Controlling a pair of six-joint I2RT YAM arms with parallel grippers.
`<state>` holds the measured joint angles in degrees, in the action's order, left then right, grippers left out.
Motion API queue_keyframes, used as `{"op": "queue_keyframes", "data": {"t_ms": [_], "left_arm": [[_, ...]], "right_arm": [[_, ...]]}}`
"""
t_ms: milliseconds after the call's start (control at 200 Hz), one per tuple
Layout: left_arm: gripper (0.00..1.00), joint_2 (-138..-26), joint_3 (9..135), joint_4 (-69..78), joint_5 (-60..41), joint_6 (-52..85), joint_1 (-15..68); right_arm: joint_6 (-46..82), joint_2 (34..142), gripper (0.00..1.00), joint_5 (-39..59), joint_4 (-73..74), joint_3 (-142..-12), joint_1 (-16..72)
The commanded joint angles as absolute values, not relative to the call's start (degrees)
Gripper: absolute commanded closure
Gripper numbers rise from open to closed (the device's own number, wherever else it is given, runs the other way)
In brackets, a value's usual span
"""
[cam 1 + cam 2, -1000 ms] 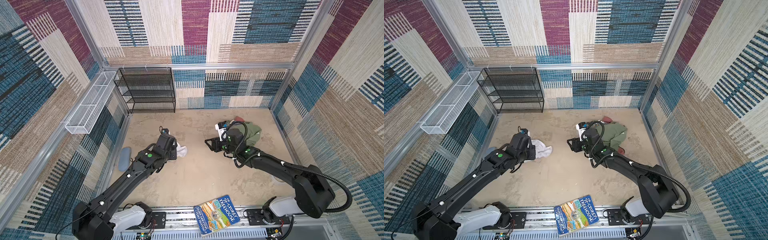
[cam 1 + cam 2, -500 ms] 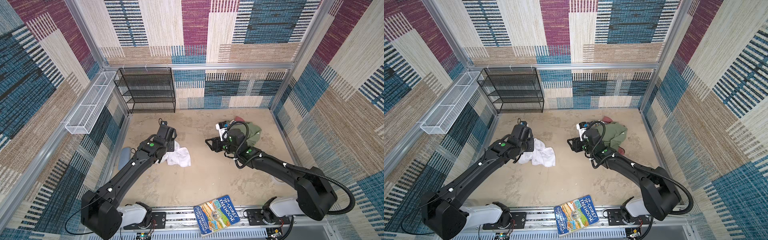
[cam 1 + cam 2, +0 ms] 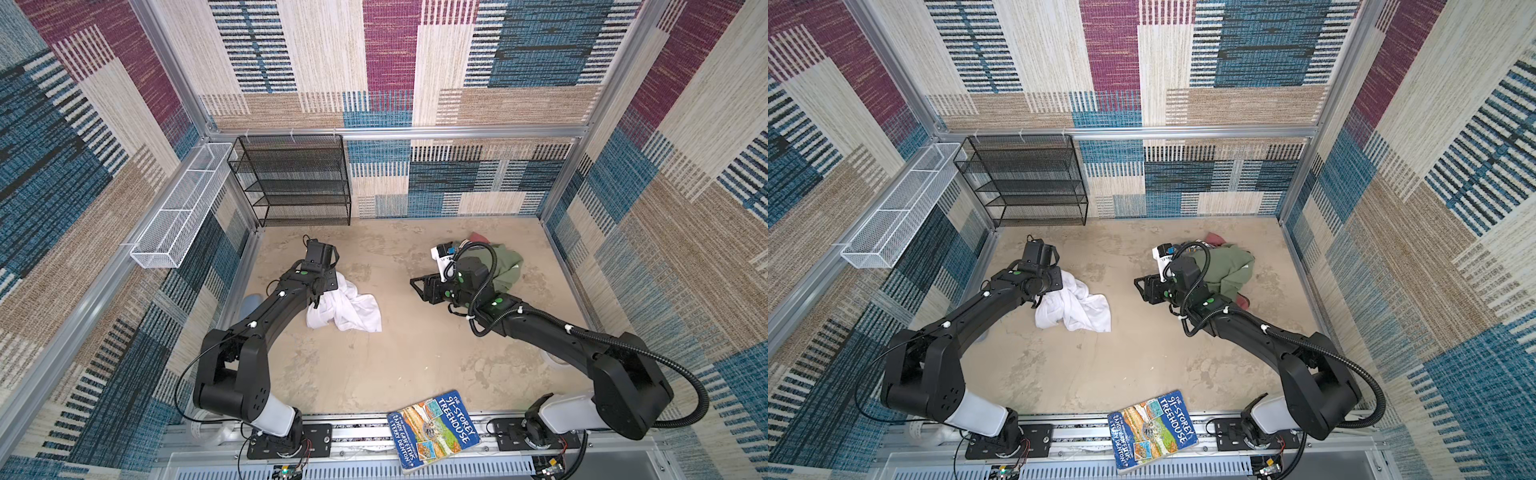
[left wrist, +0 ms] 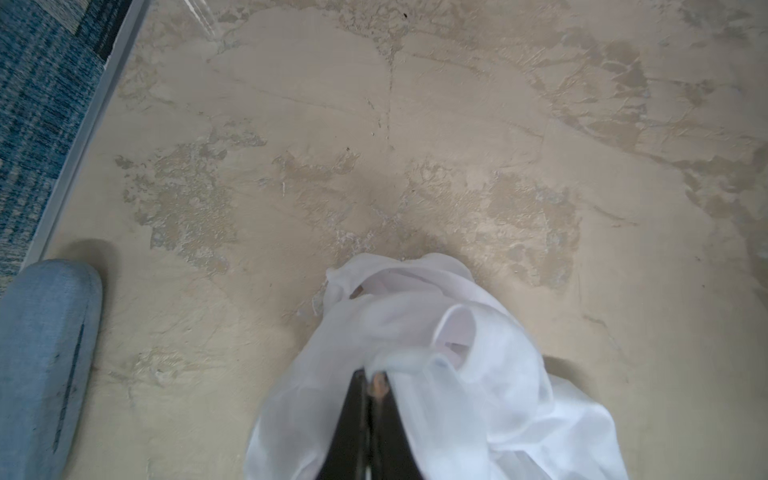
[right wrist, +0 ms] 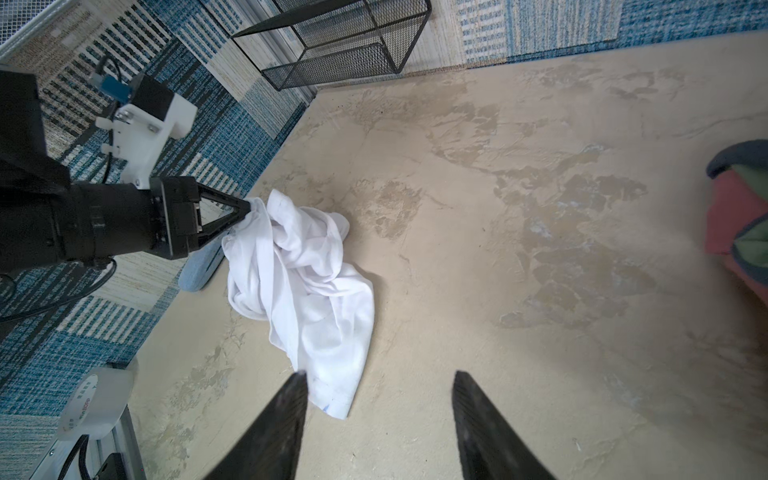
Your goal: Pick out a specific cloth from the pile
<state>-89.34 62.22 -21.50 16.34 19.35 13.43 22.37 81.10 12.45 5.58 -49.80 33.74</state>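
mottled beige tabletop point(image 3: 415, 353): white cloth point(image 3: 345, 309) droops at nine o'clock, well apart from the pile point(image 3: 505, 266) at two o'clock. left fingers point(image 5: 226, 196) pinch one bunched edge tight; right fingers point(image 5: 282, 424) gape, empty. it looks light and limp, so a bunched fold should hold best.

Surface: mottled beige floor panel point(image 3: 415, 357) with worn patches. On it:
- white cloth point(image 3: 353, 313), crumpled, left of centre
- pile point(image 3: 505, 266) of olive and dusty red garments, far right
- black wire-mesh rack point(image 3: 297, 183), far left corner
- blue-grey padded item point(image 4: 45, 353), left edge
- book point(image 3: 434, 434), overlapping the front edge
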Motion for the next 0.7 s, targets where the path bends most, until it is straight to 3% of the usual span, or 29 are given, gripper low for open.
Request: {"op": "queue_keyframes", "data": {"t_ms": [0,70,125,285,696], "left_arm": [[1.0,-91.3,61.18,-17.23,16.21,20.23,12.86],[1.0,-92.38,60.61,-16.46,15.04,20.76,12.57],[0.83,-92.62,60.47,-16.28,14.44,21.38,12.46],[0.7,-88.9,61.35,-17.85,12.66,21.52,12.67],[0.57,-74.53,58.36,-23.99,11.8,17.39,25.87]], "right_arm": [[21.93,81.61,0.42,12.57,5.15,-51.02,33.79],[21.79,81.74,0.42,12.34,4.43,-51.59,33.74],[21.71,81.52,0.42,12.13,4.31,-51.8,33.77],[21.98,80.55,0.41,11.09,4.71,-51.17,33.78],[21.46,78.97,0.4,7.64,5.1,-49.18,33.7]]}}
